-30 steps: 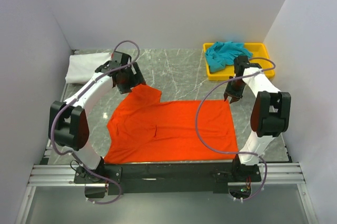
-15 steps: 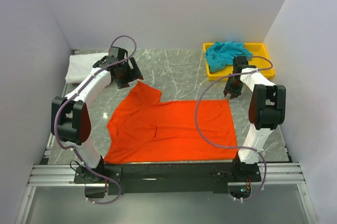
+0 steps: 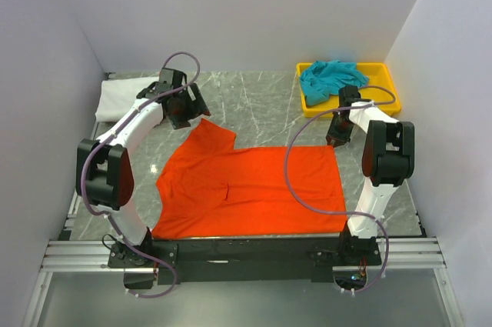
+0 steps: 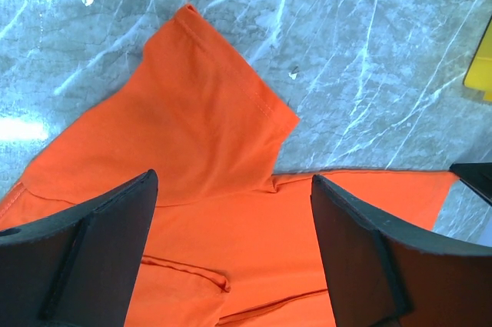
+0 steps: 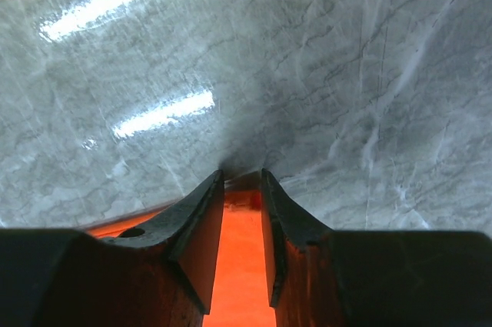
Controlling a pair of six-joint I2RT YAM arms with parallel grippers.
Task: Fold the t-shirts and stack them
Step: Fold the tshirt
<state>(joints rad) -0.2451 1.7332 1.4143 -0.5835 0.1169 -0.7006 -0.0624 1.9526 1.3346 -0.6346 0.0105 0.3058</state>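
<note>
- Lying flat on the bench [image 3: 261, 100], the orange shirt [image 3: 246, 185] covers the middle and near part. Its hem is toward the right edge, its collar toward the left edge, and one long side runs along the near edge.
- One sleeve [image 4: 207, 111] sticks out toward the far edge, left of centre, spread smooth with its hem stitching plain to see.
- A small raised crease sits near the middle of the shirt body.
- The left claw [image 3: 181, 114] hangs by the tip of that sleeve, on its far-left side. Its jaws are wide and nothing is in them.
- From the left wrist, the two dark fingers [image 4: 84, 258] frame the sleeve and the shoulder, with the cloth lying beyond them.
- The right claw [image 3: 336, 141] is down at the shirt's far right corner, tips against the bench.
- Its jaws are narrow, and a strip of orange cloth fills the slit between them. From so close a view I cannot tell whether the cloth is pinched or only lies under the gap.
- Grey bench shows just past the right fingertips, where the cloth ends.
- The teal shirt [image 3: 330, 79] lies bunched in the yellow tray [image 3: 378, 73] at the far right corner.
- The white shirt [image 3: 127, 98] lies folded at the far left corner, against the left edge and well apart from the orange one.
</note>
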